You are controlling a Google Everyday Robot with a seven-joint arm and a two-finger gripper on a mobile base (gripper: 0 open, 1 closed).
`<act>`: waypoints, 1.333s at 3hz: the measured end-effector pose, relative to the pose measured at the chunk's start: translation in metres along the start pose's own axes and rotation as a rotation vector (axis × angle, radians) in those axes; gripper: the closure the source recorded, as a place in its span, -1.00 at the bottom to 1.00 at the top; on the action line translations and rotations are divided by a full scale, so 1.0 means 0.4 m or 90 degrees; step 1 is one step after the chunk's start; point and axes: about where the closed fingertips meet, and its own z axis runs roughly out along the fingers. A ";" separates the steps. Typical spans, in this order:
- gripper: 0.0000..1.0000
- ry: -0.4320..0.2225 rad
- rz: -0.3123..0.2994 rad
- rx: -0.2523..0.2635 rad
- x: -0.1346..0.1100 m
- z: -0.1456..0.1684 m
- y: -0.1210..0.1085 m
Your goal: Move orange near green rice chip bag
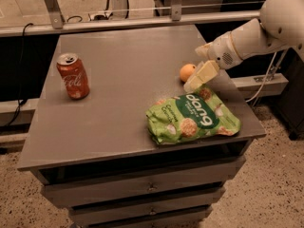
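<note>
The orange [186, 72] sits on the grey table [118, 103], at the right side, just above the green rice chip bag [192, 118]. The bag lies flat near the table's front right corner, a short gap from the orange. My gripper [194, 74] reaches in from the right on the white arm [247, 37]. Its cream fingers [202, 75] are open beside the orange's right side and hold nothing.
A red Coca-Cola can [73, 75] stands upright at the table's left side. A metal rail [142, 23] runs behind the table's back edge. Drawers [142, 189] sit under the tabletop. Cables hang at the right by the arm.
</note>
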 end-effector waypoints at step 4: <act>-1.00 -0.105 -0.045 0.098 -0.009 -0.311 -0.152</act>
